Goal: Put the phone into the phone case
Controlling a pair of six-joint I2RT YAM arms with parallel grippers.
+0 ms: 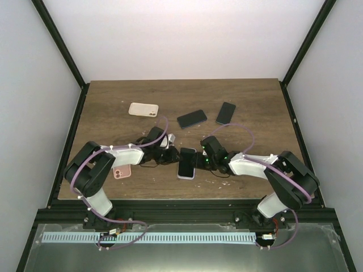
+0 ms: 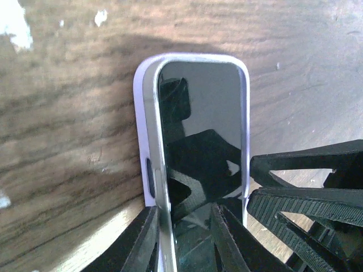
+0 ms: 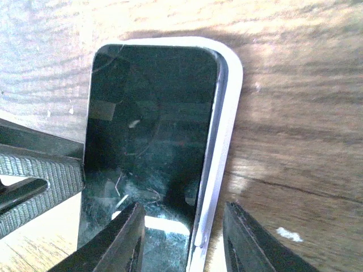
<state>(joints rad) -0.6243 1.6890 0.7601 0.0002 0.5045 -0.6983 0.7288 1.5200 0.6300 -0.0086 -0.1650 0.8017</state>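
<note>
Glossy phone (image 2: pixel 204 153), lilac rounded case (image 3: pixel 224 113)

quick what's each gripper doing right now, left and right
Left gripper: fingers astride one long edge of the phone in its lavender case; whether clamped cannot be told.
Right gripper: fingers astride the opposite edge; likewise cannot be told.

showing a glossy black phone (image 1: pixel 186 161) in a pale lilac-white phone case (image 1: pixel 186 175) at centre frame. lying on a dark brown wood-grain table (image 1: pixel 255 107) flecked with white chips. sitting at upper left, a beige case (image 1: pixel 143 109); at lower left, a pink case (image 1: pixel 121 172). resting upper centre, two more black phones (image 1: pixel 192 118) (image 1: pixel 226 113). reaching in, black textured fingers (image 3: pixel 39 175); trailing purple cables (image 1: pixel 91 161) along white-and-black arms.
</note>
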